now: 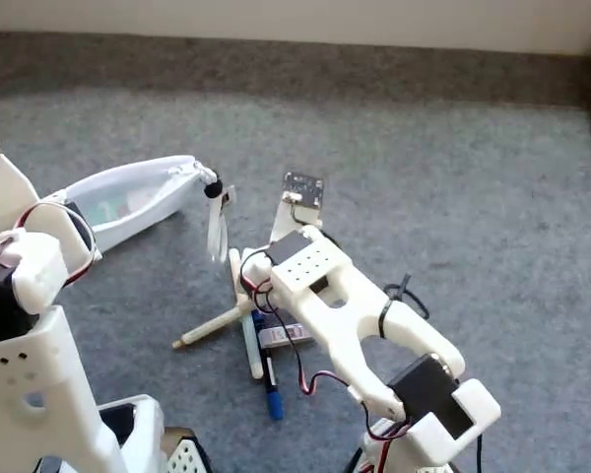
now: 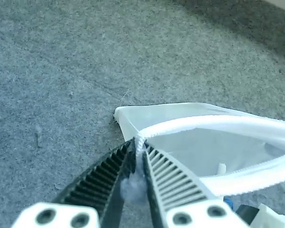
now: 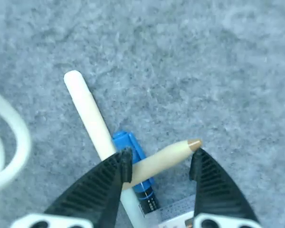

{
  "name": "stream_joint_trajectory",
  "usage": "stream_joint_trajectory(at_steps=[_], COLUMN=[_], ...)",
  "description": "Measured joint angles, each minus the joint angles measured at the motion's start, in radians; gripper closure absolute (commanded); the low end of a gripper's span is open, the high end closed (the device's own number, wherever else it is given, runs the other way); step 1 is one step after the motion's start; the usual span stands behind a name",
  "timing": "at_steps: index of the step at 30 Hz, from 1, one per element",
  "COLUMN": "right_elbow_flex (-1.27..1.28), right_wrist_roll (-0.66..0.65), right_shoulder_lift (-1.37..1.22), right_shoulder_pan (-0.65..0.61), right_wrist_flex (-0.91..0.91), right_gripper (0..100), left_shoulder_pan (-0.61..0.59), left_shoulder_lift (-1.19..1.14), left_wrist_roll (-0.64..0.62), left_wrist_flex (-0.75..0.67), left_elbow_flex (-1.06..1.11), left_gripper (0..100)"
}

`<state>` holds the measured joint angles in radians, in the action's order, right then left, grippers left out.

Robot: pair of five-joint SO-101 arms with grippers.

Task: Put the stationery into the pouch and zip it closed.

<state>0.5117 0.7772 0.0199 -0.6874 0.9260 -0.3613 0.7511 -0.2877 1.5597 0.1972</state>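
Grey, carpet-like worktop (image 3: pixel 228 71) carries crossed stationery: a cream pencil (image 3: pixel 175 151), a white pen (image 3: pixel 88 107) and a blue pen (image 3: pixel 128 142). The right tool (image 3: pixel 162 159) hangs over them, jaws apart either side of the pencil. Farther off, the left tool (image 2: pixel 137 145) is clamped on one end of the open white pouch (image 2: pixel 204 142).

Blue pen (image 1: pixel 272 389) partly beneath right arm (image 1: pixel 345 315)

No text, number or sign could be read. In the lower middle of the high view, a white label (image 1: pixel 279 336) lay beside the blue pen (image 1: pixel 272 394), its print too small to make out. In the right wrist view that pen's dark band showed only faint, illegible marks.
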Motion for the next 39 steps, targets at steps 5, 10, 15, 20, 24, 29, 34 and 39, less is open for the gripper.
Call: stream_joint_trajectory(at_steps=[5, 10, 15, 20, 24, 29, 34, 39], right_elbow_flex=[0.0, 0.0, 0.0, -0.006, -0.006, -0.006, -0.006, -0.006], right_wrist_roll=[0.0, 0.0, 0.0, 0.0, 0.0, 0.0, 0.0, 0.0], right_shoulder_lift=[0.0, -0.005, -0.086, -0.098, -0.098, -0.1, -0.1, -0.1], right_shoulder_pan=[0.003, 0.003, 0.005, 0.006, 0.011, 0.011, 0.043, 0.055], right_wrist_flex=[-0.038, -0.071, -0.075, -0.075, -0.075, -0.075, -0.075, -0.037], right_gripper=[80.7, 80.7, 80.8, 84.3, 91.4, 92.1, 92.3, 99.0], left_shoulder_pan=[0.0, 0.0, 0.0, 0.0, 0.0, 0.0, 0.0, 0.0], left_shoulder_lift=[0.0, 0.0, 0.0, 0.0, 0.0, 0.0, 0.0, 0.0], left_wrist_roll=[0.0, 0.0, 0.0, 0.0, 0.0, 0.0, 0.0, 0.0], left_wrist_flex=[0.0, 0.0, 0.0, 0.0, 0.0, 0.0, 0.0, 0.0], left_elbow_flex=[0.0, 0.0, 0.0, 0.0, 0.0, 0.0, 0.0, 0.0], left_gripper=[99, 99, 99, 99, 99, 99, 99, 99])
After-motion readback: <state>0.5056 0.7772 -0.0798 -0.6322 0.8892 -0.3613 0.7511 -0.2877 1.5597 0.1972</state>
